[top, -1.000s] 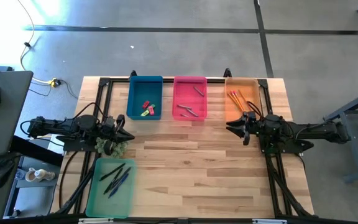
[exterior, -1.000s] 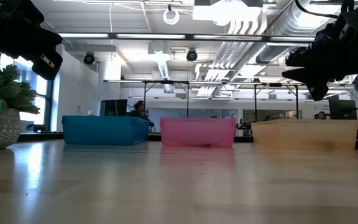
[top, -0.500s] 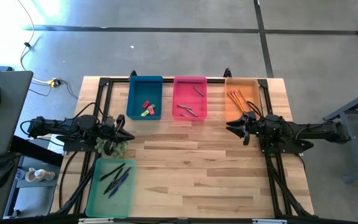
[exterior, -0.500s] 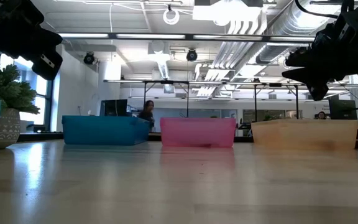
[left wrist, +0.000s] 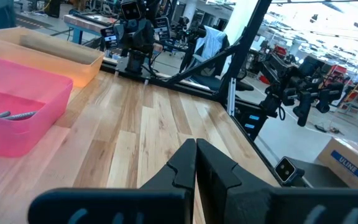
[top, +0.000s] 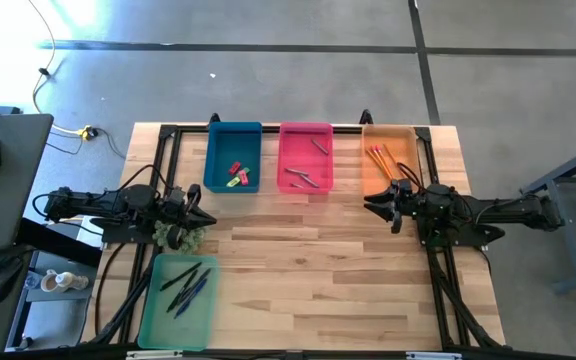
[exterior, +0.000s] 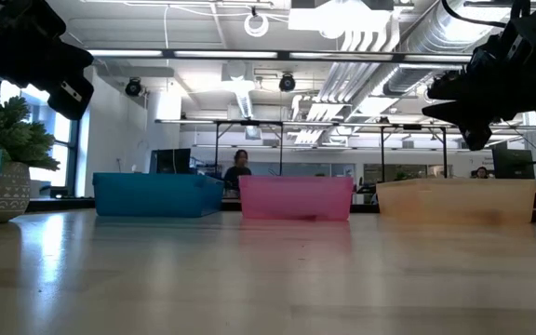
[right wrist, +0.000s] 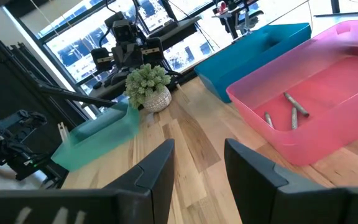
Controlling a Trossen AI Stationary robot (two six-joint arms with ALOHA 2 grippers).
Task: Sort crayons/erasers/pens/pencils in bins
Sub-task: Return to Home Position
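Bins (exterior: 296,198) hide contents, right hand (exterior: 468,126) cropped

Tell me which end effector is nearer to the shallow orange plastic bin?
The right. The right end effector sits just at the near edge of the shallow orange plastic bin; the left end effector is across the table, past the blue bin.

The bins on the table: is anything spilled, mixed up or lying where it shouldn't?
Nothing stands out. Erasers lie in the blue bin, crayons in the pink bin, pencils in the orange bin, pens in the green bin.
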